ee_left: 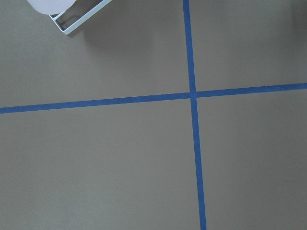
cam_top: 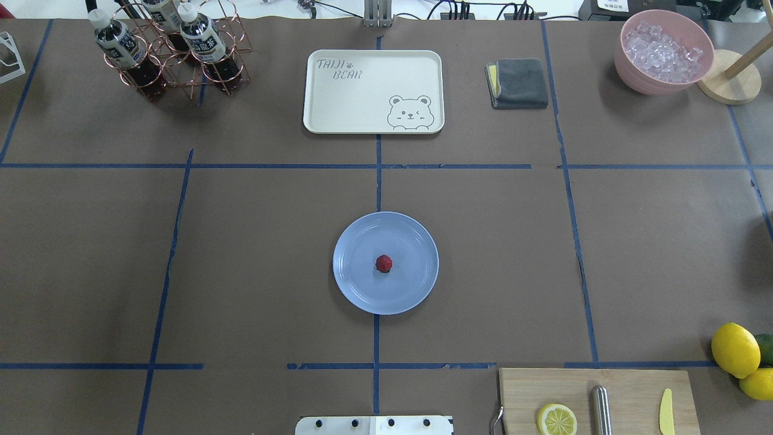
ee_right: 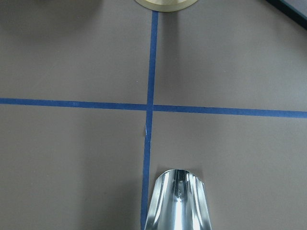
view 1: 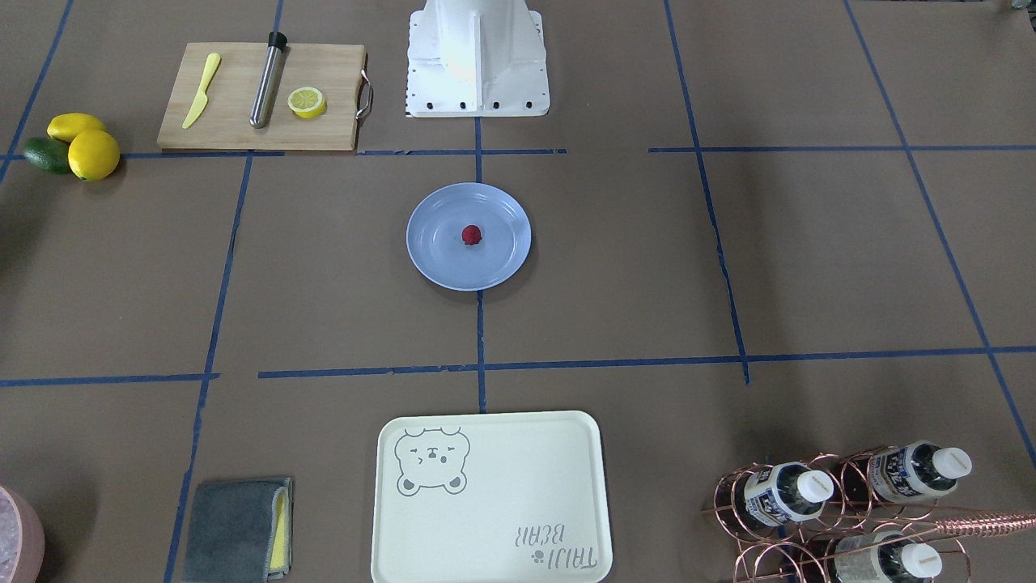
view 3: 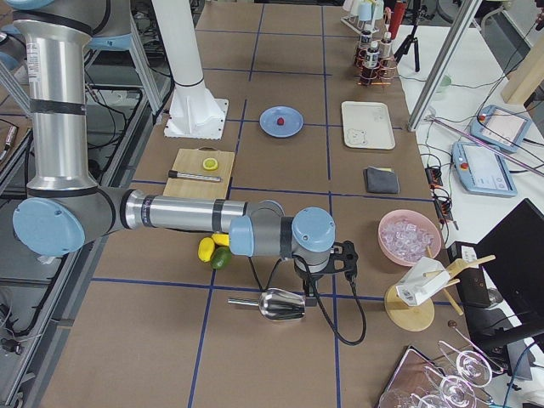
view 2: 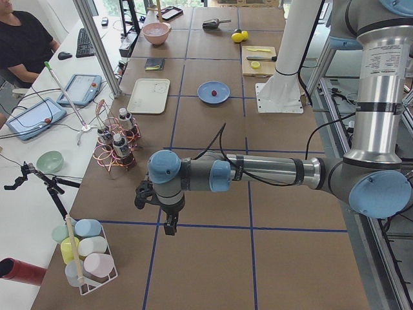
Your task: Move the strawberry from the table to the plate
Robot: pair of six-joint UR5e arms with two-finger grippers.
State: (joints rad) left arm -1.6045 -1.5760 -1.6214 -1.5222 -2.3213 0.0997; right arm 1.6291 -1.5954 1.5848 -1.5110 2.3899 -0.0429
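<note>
The strawberry (cam_top: 384,263) lies in the middle of the light-blue plate (cam_top: 410,290), touching its floor and clear of the rim. The plate sits on the centre line of the surface (cam_top: 272,254), somewhat nearer the robot's edge than the far edge. Beyond it, by the far edge, lies a cream bear tray (cam_top: 362,96). At the robot's edge, toward the right-hand end, lies a wooden cutting board (cam_top: 628,393) carrying a lemon half (cam_top: 557,419).

Both arms are well away from the plate. The left tool (view 2: 171,225) hangs over bare paper near the surface's left end, and the right tool (view 3: 304,279) hangs near the right end, high above a metal scoop (view 3: 276,304). How far either tool is open cannot be told, and neither is seen holding anything.
</note>
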